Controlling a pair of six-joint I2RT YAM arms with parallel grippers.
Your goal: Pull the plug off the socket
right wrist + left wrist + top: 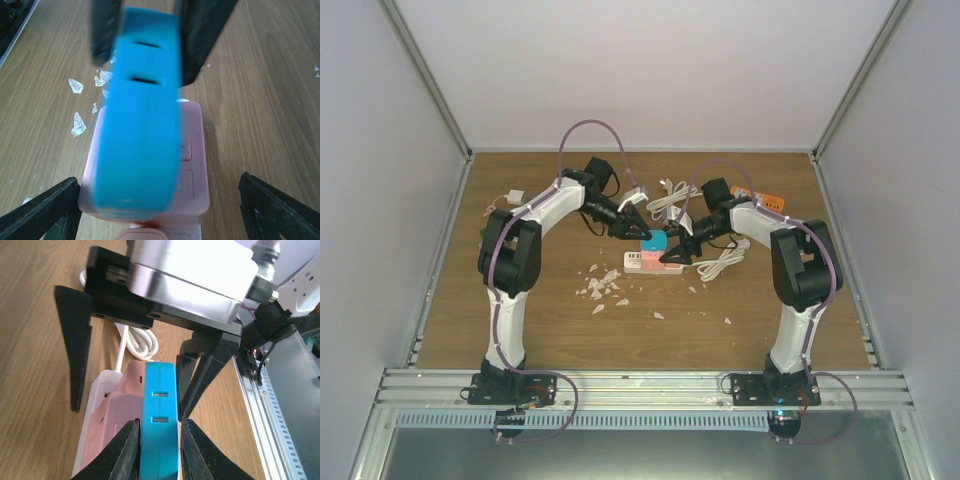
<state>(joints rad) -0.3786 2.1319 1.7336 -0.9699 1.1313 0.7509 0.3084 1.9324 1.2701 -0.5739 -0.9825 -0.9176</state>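
Note:
A blue plug (654, 242) is held over a pink socket block (642, 262) on a white power strip at mid-table. My left gripper (159, 423) is shut on the blue plug (159, 430), one finger pressed on each flat side, with the pink socket (112, 425) beside it. My right gripper (160, 210) is open and straddles the pink socket (192, 165); its fingers (272, 207) stand apart from the block's sides. The plug (140, 115) looks blurred in the right wrist view, with the left gripper's fingers (200, 35) clamped on its top.
Coiled white cables (670, 198) (723, 260) lie behind and right of the strip. An orange item (768, 200) sits at the back right, and a small white object (512, 197) at the back left. White shards (602, 284) litter the wood in front. Enclosure walls surround the table.

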